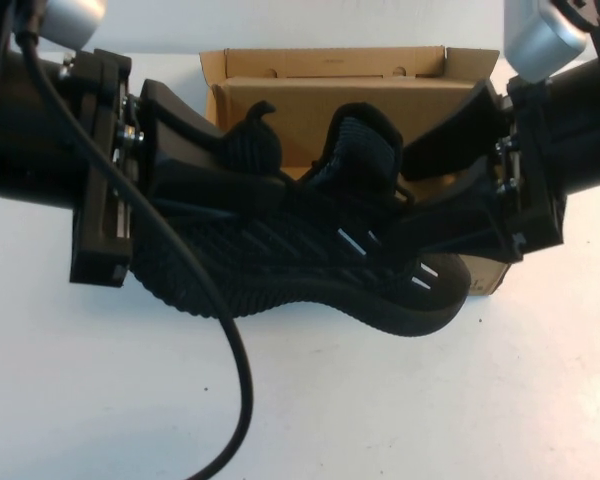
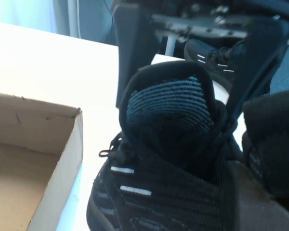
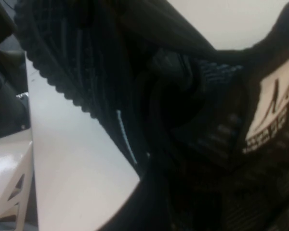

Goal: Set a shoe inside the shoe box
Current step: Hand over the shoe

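The left pincer (image 1: 242,165) is clamped on the heel end of the shoe (image 1: 310,270), which stretches sideways from it toward the right pincer (image 1: 435,190), itself open at the toe end. Held by the left pincer, the shoe hangs above the tabletop (image 1: 400,400), just in front of the open shoe box (image 1: 330,95) lying beyond the pincers.

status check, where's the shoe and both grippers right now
Left gripper shut on shoe heel, right gripper open at toe end. Shoe lifted before open shoe box. Nothing blocking.
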`<state>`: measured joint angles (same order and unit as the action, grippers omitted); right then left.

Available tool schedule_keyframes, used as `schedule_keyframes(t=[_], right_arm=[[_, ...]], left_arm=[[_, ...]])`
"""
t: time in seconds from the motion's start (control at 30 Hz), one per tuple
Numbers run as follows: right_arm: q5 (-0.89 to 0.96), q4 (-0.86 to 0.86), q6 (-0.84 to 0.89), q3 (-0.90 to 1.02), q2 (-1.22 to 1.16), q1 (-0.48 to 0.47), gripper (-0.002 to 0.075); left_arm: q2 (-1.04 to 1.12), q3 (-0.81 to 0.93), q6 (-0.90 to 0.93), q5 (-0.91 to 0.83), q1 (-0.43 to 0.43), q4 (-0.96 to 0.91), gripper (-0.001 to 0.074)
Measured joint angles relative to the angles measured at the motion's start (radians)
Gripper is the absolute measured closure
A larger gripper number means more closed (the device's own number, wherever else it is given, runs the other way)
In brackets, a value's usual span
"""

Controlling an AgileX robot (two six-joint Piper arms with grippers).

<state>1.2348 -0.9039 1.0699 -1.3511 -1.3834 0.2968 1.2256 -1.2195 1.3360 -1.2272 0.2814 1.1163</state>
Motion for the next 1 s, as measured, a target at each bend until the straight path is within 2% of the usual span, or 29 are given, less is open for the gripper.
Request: schedule_keyframes(t=[0.5, 0.6, 0.67, 0.73, 0.83, 0.87, 0.93, 1.0], right_arm=[[-0.004, -0.131, 0.106, 0.000, -0.058, 0.016, 0.0102], [-0.004, -0.133, 0.106, 0.000, -0.058, 0.046, 0.0134], [-0.010, -0.119, 0.101, 0.000, -0.058, 0.070, 0.0212], [-0.015, -0.092, 0.091, 0.000, -0.058, 0.087, 0.0330], [-0.019, -0.043, 0.081, 0.000, -0.058, 0.102, 0.0574], [-0.017, -0.036, 0.082, 0.000, -0.058, 0.104, 0.0624], [-0.017, -0.032, 0.079, 0.000, -0.058, 0.108, 0.0674], [-0.017, -0.032, 0.079, 0.000, -0.058, 0.109, 0.0693]], left_arm=[[-0.004, 0.000, -0.012, 0.000, 0.000, -0.003, 0.0672], [-0.004, 0.000, -0.012, 0.000, 0.000, -0.003, 0.0672], [-0.004, 0.000, -0.012, -0.004, 0.000, -0.004, 0.0672], [-0.004, 0.000, -0.012, -0.012, 0.000, -0.006, 0.0672], [-0.004, 0.000, -0.012, -0.019, 0.000, -0.008, 0.0672], [-0.004, 0.000, -0.012, -0.019, 0.000, -0.009, 0.0672], [-0.004, 0.000, -0.012, -0.019, 0.000, -0.010, 0.0672], [-0.004, 0.000, -0.012, -0.019, 0.000, -0.010, 0.0672]])
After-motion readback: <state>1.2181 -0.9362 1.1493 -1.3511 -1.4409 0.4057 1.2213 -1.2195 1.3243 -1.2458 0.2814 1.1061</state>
